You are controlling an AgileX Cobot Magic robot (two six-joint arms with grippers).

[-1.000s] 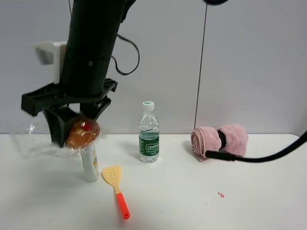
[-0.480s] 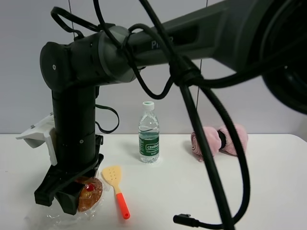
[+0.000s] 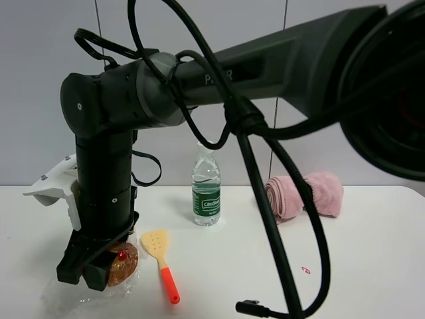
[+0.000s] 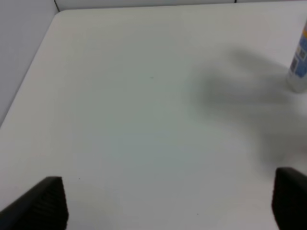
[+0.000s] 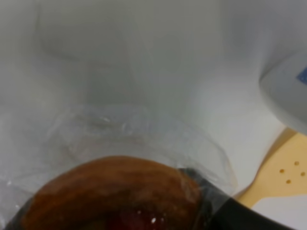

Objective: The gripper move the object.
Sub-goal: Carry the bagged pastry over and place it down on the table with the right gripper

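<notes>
The object is a round golden-brown pastry (image 3: 123, 262) with a red spot, in crinkly clear plastic. It sits low at the table's front left, with its wrap spread on the surface. My right gripper (image 3: 99, 264), a black claw on a thick black arm that reaches across from the right, is shut on it. The right wrist view shows the pastry (image 5: 110, 191) close up, with a black finger (image 5: 230, 211) against it. My left gripper (image 4: 168, 203) is open and empty over bare table; it does not show in the exterior view.
A yellow spatula (image 3: 161, 260) with an orange handle lies just right of the pastry. A water bottle (image 3: 206, 193) stands mid-table and a rolled pink towel (image 3: 305, 195) lies at the back right. A white and blue tube (image 4: 300, 62) stands nearby. Black cables loop across the front.
My right gripper came almost straight down over the table's front left with the pastry. In the last half second it barely moved.
</notes>
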